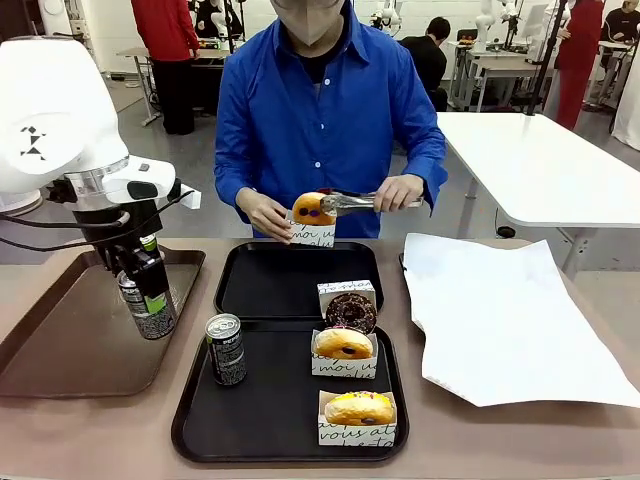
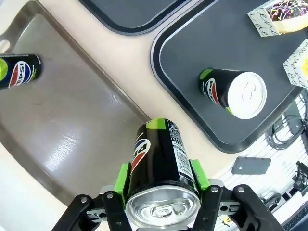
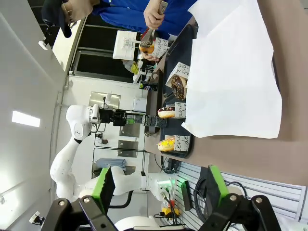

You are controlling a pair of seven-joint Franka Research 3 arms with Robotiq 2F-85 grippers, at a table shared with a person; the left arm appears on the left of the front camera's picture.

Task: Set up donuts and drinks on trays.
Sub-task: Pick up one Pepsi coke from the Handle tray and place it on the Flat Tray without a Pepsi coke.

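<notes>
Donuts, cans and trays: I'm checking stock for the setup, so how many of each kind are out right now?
Donuts: 4 (chocolate donut, two iced ones, one in the person's tongs)
Cans: 3 (one in the left gripper, one on the near black tray, one on the brown tray)
Black trays: 2
Brown tray: 1
Total: 10

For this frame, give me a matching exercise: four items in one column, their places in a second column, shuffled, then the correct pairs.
Items:
1. Chocolate donut
2. Can with the silver top
3. Can in the left hand
4. Orange-iced donut

Places:
A. Over the brown tray
B. Gripped by the person's tongs
C. Standing on the near black tray
D. In a paper sleeve where the two black trays meet

Pairs: 1-D, 2-C, 3-A, 4-B
</notes>
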